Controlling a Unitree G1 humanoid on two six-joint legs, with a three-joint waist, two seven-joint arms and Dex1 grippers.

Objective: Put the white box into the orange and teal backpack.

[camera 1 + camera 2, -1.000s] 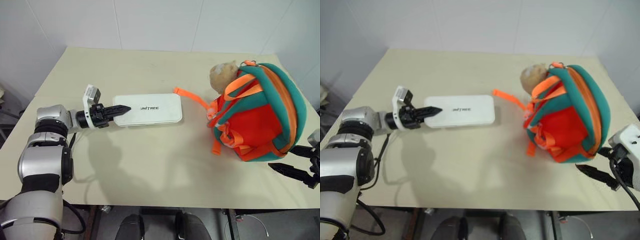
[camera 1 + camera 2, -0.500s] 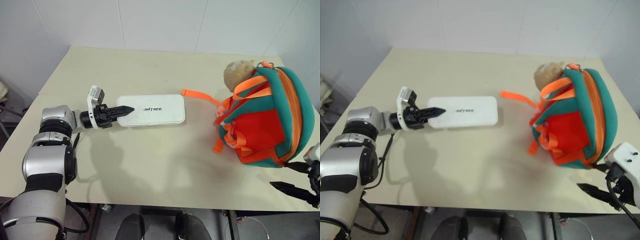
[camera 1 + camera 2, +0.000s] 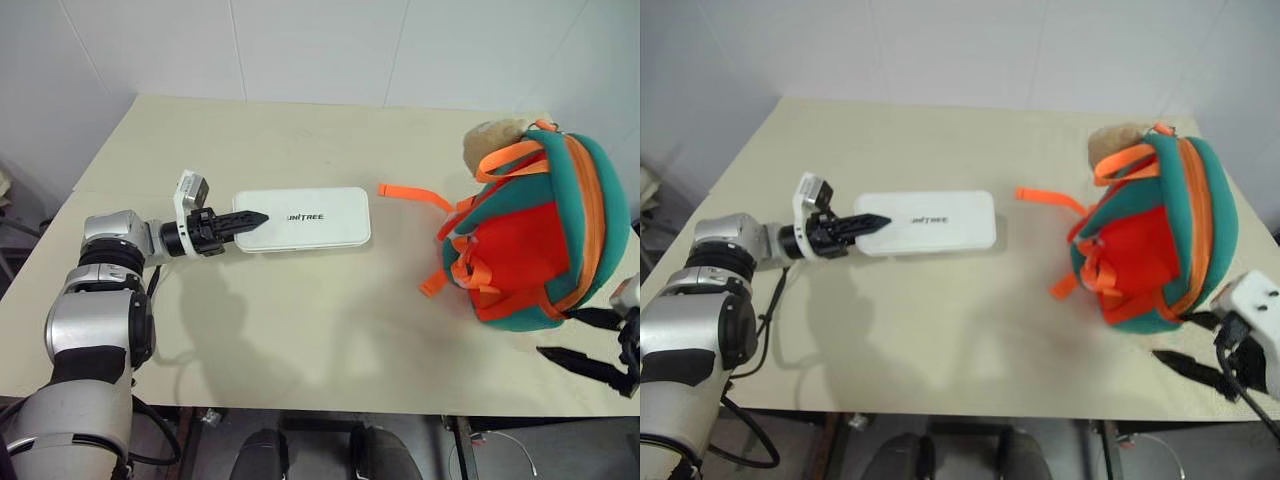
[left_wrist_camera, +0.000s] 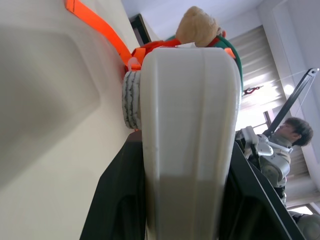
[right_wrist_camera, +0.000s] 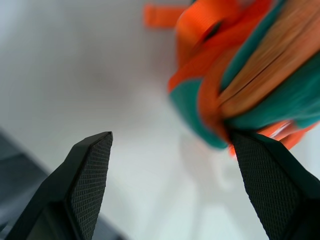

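White box (image 3: 303, 218) sits between the jaws of the left gripper (image 3: 240, 219), which have closed on its short end nearest that arm; the left wrist view looks straight down the case's edge, with a black finger (image 4: 117, 200) pressed to either face. From that grip the box runs lengthwise away across the desk (image 3: 300, 330), held level a little above the surface, its far end pointing at the orange and teal backpack (image 3: 540, 240). The pack stands well apart from the box, near the desk's right edge, a loose orange strap (image 3: 410, 192) trailing toward the case and a plush charm (image 3: 492, 137) at its top. Just beside the pack's near corner is the right gripper (image 3: 592, 342), its jaws spread as wide as they go and holding nothing, one finger (image 5: 85, 185) on each side of the pack's lower corner but not gripping it. So the box is the left arm's affair, the bag the right's. I judge the coming move turns on carrying the case end-first along its own long axis to the pack, whose opening I cannot make out
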